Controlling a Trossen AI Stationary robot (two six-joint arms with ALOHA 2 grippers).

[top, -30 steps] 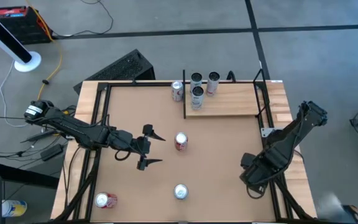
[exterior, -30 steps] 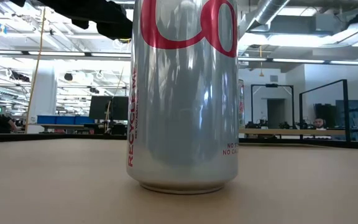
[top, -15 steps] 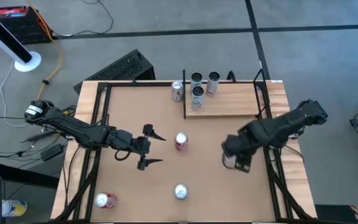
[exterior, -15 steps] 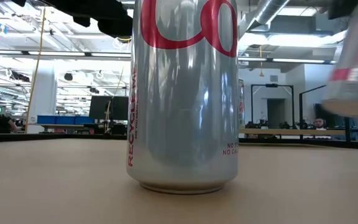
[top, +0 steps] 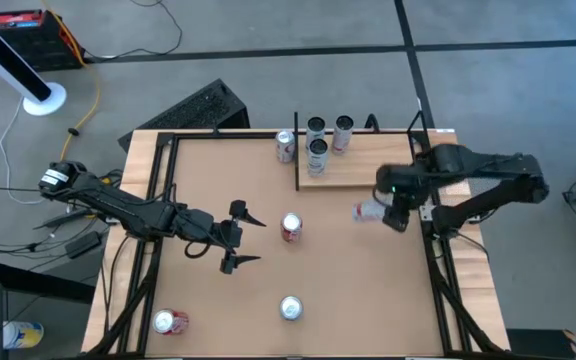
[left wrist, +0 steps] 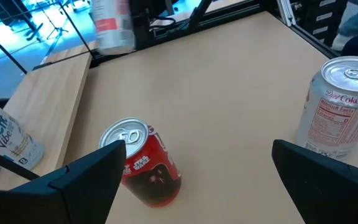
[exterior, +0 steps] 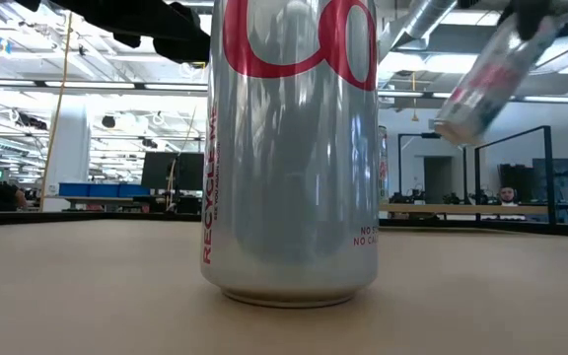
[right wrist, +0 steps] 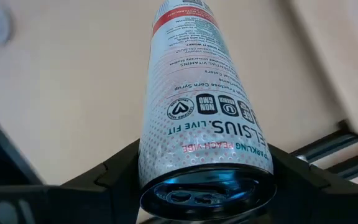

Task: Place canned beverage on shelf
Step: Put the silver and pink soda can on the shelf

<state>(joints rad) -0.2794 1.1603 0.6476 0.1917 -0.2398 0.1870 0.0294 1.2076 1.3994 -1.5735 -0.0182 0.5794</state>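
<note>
Just in front of the shelf, we are carrying a tilted can clamped in our right gripper, left gripper gaping idle, judging it next needs uprighting onto the board.

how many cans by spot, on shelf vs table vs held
On the shelf: 3 cans
Standing on the tabletop: 4 cans
Held tilted in the air by the right gripper: 1 slim Celsius can
Total: 8 cans
</note>
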